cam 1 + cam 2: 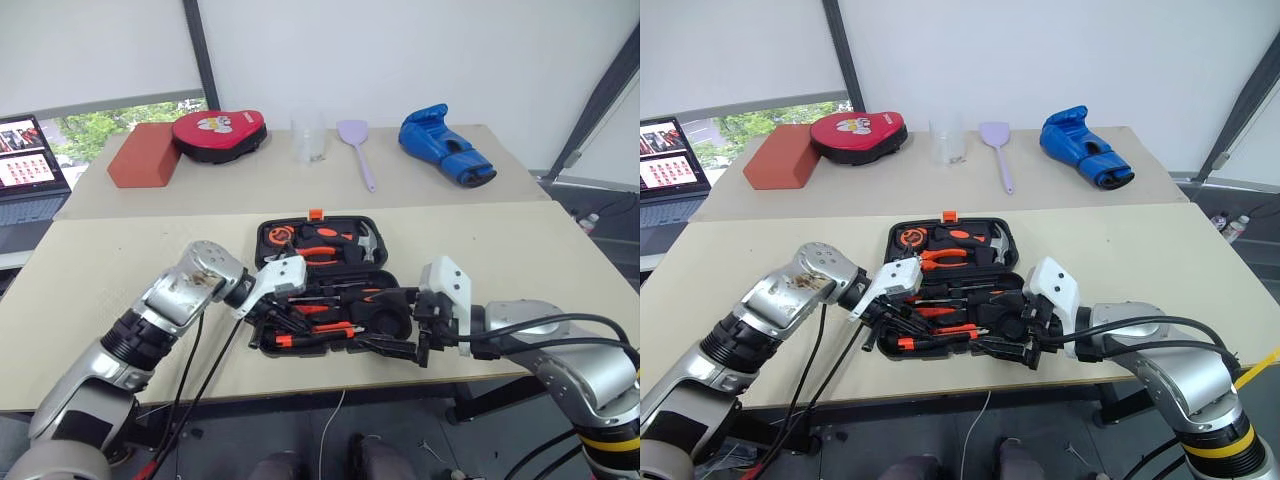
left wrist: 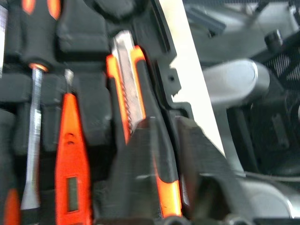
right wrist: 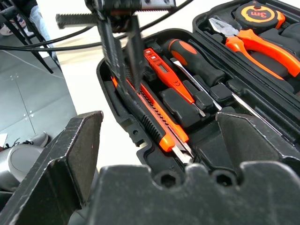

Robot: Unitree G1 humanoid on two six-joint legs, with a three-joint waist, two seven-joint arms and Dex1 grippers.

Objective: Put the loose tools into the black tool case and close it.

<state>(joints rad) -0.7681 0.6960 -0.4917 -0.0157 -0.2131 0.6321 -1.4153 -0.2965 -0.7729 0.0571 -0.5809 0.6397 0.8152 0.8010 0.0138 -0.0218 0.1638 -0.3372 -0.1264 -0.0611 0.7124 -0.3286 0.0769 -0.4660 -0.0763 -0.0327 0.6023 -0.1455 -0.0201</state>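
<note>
Utility knife (image 3: 154,119) (in case) between left gripper (image 3: 123,70) fingers

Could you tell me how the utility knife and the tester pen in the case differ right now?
The utility knife is black with orange trim; the tester pen is all orange and slimmer. The left gripper is shut on the knife; the pen lies untouched. Both rest in the tool case.

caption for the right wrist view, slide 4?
Left claw shut on the utility knife in the open black tool case; right claw open.
</note>
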